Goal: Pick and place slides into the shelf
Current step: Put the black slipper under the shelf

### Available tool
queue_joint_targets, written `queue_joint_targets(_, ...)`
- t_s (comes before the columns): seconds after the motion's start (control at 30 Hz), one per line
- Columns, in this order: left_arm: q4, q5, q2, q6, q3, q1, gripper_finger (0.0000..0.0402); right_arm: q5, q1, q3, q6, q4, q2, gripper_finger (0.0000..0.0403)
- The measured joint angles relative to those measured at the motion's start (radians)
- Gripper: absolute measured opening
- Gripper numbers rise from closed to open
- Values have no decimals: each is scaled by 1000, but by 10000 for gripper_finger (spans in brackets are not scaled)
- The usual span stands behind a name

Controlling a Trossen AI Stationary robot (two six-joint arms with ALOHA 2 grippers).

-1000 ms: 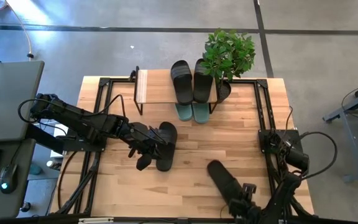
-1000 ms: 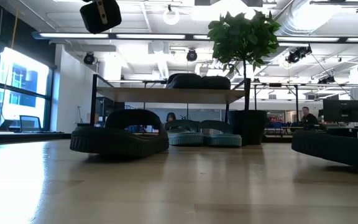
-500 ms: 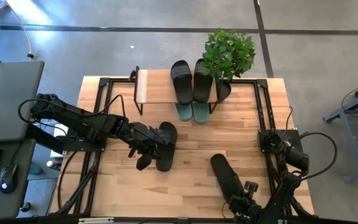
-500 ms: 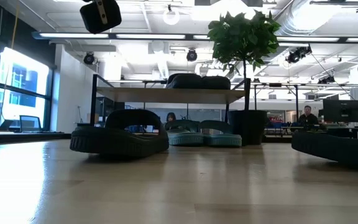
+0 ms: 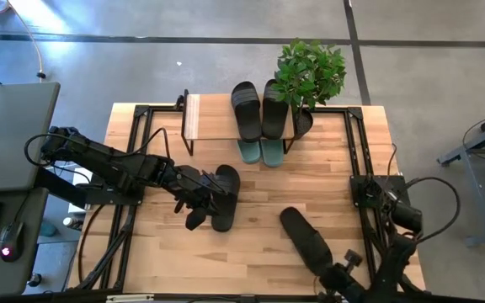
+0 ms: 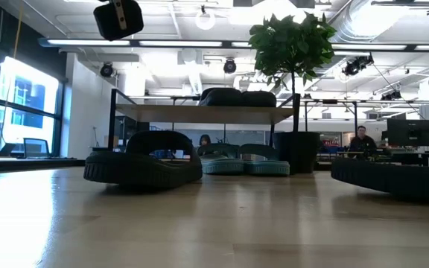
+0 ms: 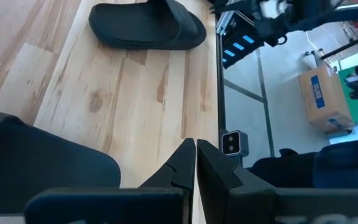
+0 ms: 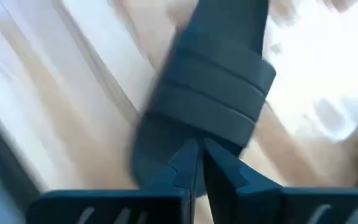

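The right gripper [image 8: 196,163], fingers together, is rising above a black rubber slide [image 5: 305,239] on the wooden tabletop [image 5: 259,189]. The left gripper [image 7: 196,163], closed, is hovering unchanged beside another black slide [image 5: 224,197].

potted plant [image 5: 310,74] at table's [image 5: 251,252] far edge; cardboard box [image 7: 321,94]

Grey concrete floor [image 5: 183,34] surrounds the table; beyond, tall windows [image 6: 21,112] and bright ceiling lights [image 6: 203,18].
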Motion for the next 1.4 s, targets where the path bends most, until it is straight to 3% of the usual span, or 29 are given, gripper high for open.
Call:
queue_joint_targets(0.1,4,0,0,0,0,0,5,37,29,77,153,5,-9,16)
queue_joint_targets(0.2,8,1,0,0,0,0,5,-35,38,147,229,20,-13,16)
queue_joint_targets(0.47,16,8,0,-1,0,0,5,-52,-15,222,289,200,-13,22)
queue_joint_targets(0.67,17,63,0,-4,0,0,5,45,-49,223,308,335,-13,42)
queue_joint_targets(0.8,16,98,0,-4,0,0,5,17,-78,221,316,274,-13,44)
queue_joint_targets(1.0,16,130,0,-24,0,0,5,-41,-81,276,302,-10,-61,44)
queue_joint_targets(1.13,22,131,0,-27,0,0,5,-35,-55,207,131,8,-120,44)
queue_joint_targets(1.3,21,124,0,-27,0,0,5,-159,-21,92,13,17,-113,44)
queue_joint_targets(1.4,21,124,0,-27,0,0,5,-126,2,4,-14,50,-111,44)
